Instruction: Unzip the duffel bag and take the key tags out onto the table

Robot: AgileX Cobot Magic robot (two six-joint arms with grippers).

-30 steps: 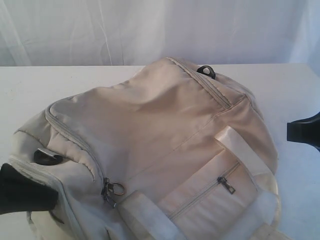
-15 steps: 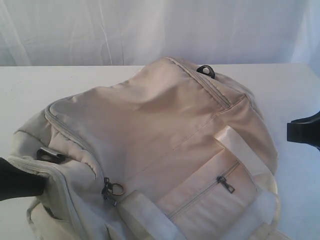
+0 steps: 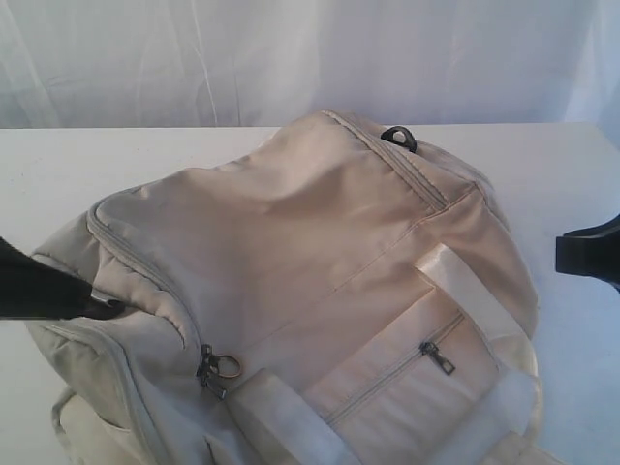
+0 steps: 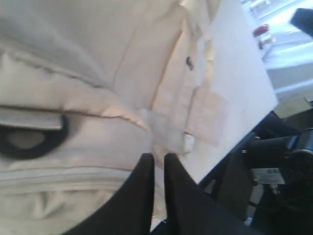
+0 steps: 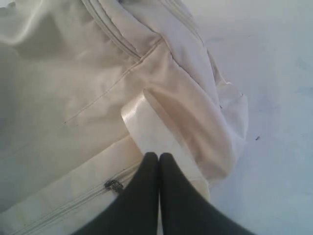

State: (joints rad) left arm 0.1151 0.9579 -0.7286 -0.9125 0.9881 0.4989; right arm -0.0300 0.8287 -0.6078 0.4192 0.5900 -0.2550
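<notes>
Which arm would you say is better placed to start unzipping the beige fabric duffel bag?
Left, I'd judge. The left gripper is against the duffel bag's end, close to the grey zipper pull with its metal ring. The right gripper hangs off the bag's other side, farther from that pull.

Soft, even light fills the exterior view, bright and with a cool blue cast over the backdrop [image 3: 291, 58] and the table [image 3: 58, 174], whose white surface is nearly washed out. The duffel bag [image 3: 320, 242] carries only faint, soft-edged shadows in its folds. The frame is slightly soft and grainy. The left wrist view is the blurriest: near fabric is out of focus and warm-toned, the far tabletop burns pale blue-white, and the left gripper [image 4: 159, 159] is a flat black shape. The right wrist view is sharper, its table bluish, the right gripper [image 5: 159, 155] equally featureless.
</notes>
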